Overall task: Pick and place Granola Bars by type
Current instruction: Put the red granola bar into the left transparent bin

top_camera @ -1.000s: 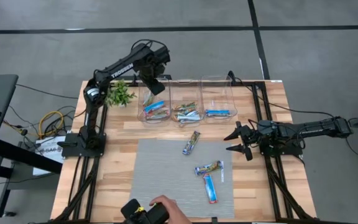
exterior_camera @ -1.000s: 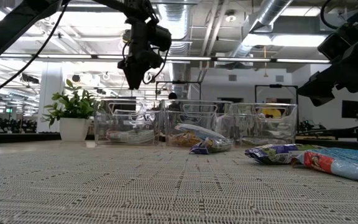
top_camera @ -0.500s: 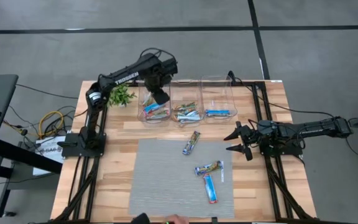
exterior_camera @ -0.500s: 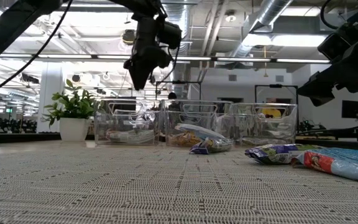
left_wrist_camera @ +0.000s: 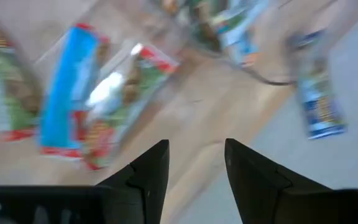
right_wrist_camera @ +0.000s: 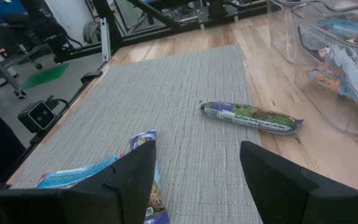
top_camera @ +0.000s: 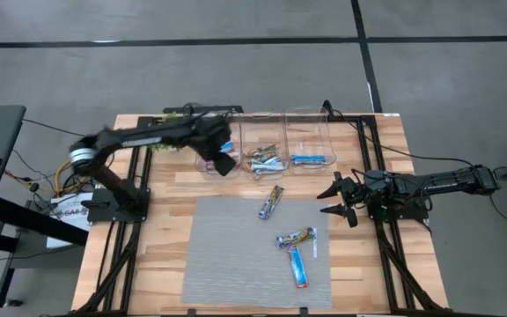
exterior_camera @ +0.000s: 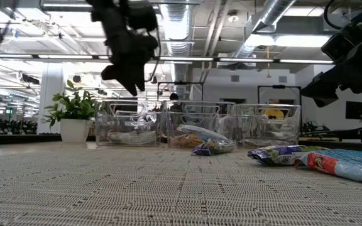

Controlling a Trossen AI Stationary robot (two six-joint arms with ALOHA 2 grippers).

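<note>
Three granola bars lie flat on the grey mat: a purple-green one near its far edge, a multicoloured one and a bright blue one toward its right near part. More bars lie in three clear bins. My left gripper hangs open and empty over the near wall of the left bin; its wrist view shows a blue bar in the bin below. My right gripper waits open and empty to the right of the mat, with the purple-green bar ahead of it.
A small potted green plant stands left of the bins at the table's far left. The mat has free room on its left half. The black frame rails run along both table sides.
My left arm has swung down and toward the table's near edge, carrying its gripper from above the far side of the left bin to the bin's near wall. A person's hand with a dark object at the near edge has drawn back out of view.
</note>
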